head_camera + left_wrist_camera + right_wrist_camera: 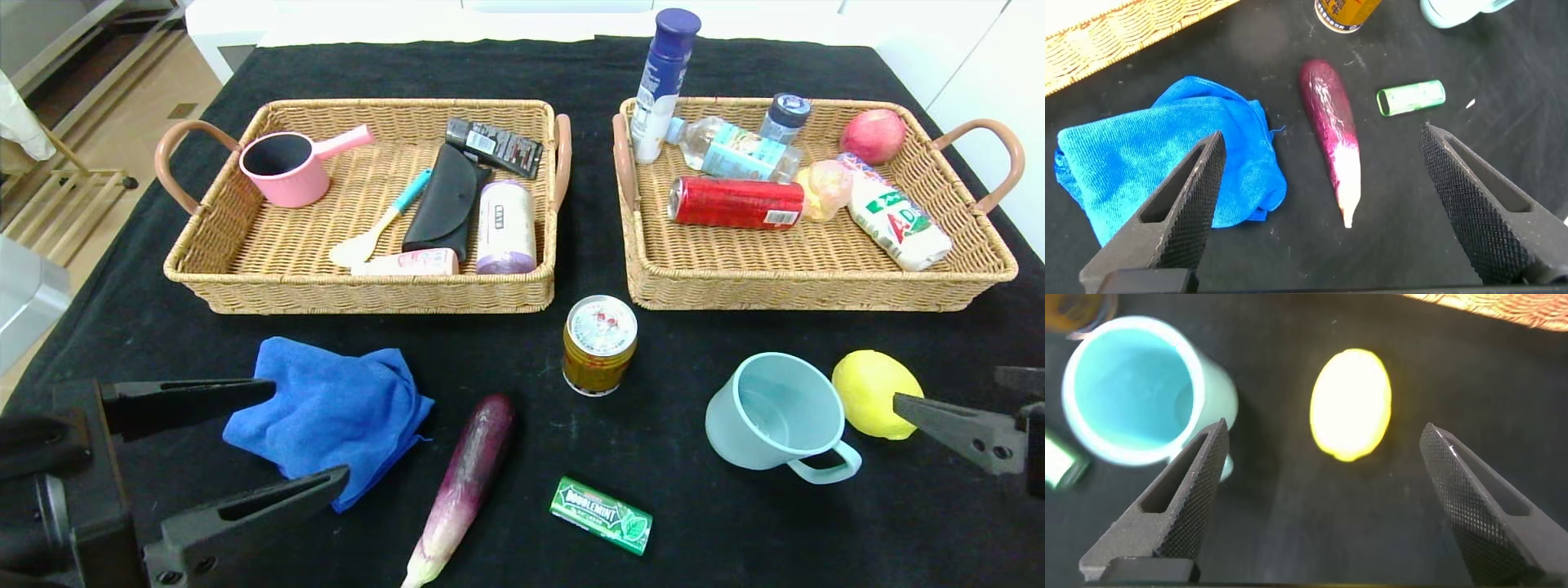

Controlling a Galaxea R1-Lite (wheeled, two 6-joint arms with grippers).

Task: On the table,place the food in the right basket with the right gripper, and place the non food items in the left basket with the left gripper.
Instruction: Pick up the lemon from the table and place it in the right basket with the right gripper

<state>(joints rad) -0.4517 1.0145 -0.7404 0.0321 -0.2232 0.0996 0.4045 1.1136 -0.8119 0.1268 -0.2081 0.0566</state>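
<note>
Right gripper [1323,498]: jaws wide open, empty, hovering just beside the lemon [1351,403].
Lemon: on the table, in front of the right basket [816,282], beside the mug [775,412].
Left gripper [269,441]: wide open, empty, over the blue cloth [331,412].

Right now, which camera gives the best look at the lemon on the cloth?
The right wrist view: the lemon lies whole and large between the open right gripper fingers, beside the blue mug. The head view shows the lemon smaller, its side partly covered by a finger. The left wrist view does not show it.
</note>
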